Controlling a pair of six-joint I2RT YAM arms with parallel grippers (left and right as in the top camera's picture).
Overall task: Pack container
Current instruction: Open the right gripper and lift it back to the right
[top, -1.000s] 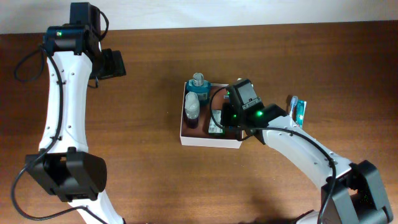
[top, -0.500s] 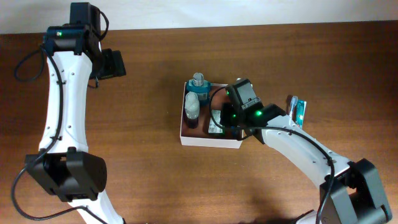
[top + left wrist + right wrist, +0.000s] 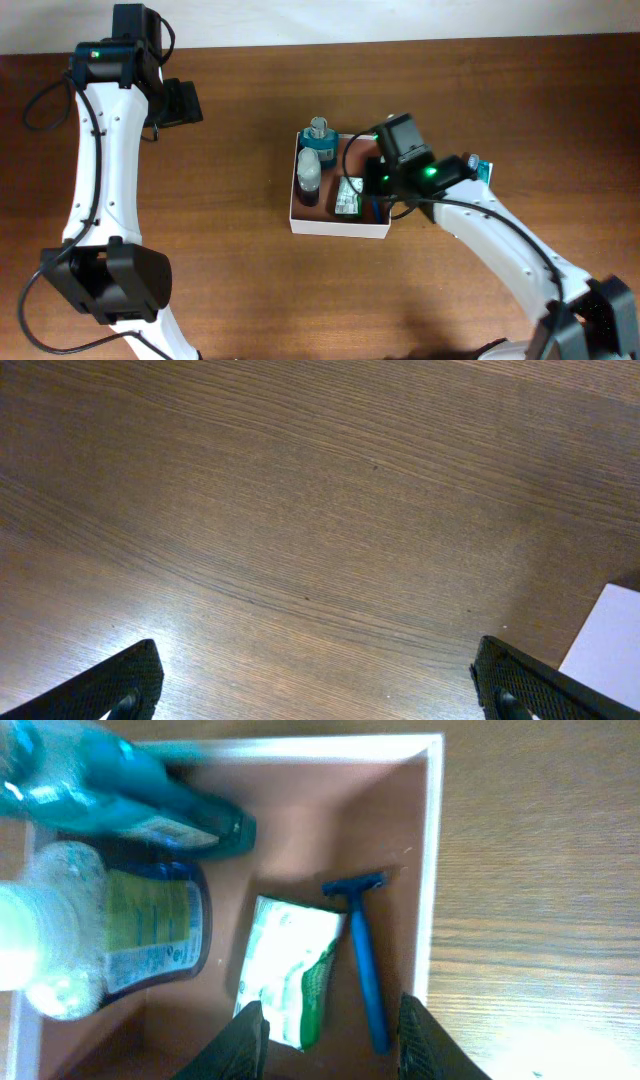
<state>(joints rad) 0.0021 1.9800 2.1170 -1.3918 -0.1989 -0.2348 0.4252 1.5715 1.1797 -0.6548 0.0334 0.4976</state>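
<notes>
The right fingers (image 3: 243, 1038) are hanging spread and empty just over the container (image 3: 434, 840) — it is sitting on the surface (image 3: 240, 290) directly beneath them. The left fingers (image 3: 122, 682), also spread, are hovering well apart — the farther arm.

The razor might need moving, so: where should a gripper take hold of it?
Likely mid-handle, from straight above. The blue razor lies flat on the container floor; its thin straight handle has a gap on each side, between the packet and the wall.
</notes>
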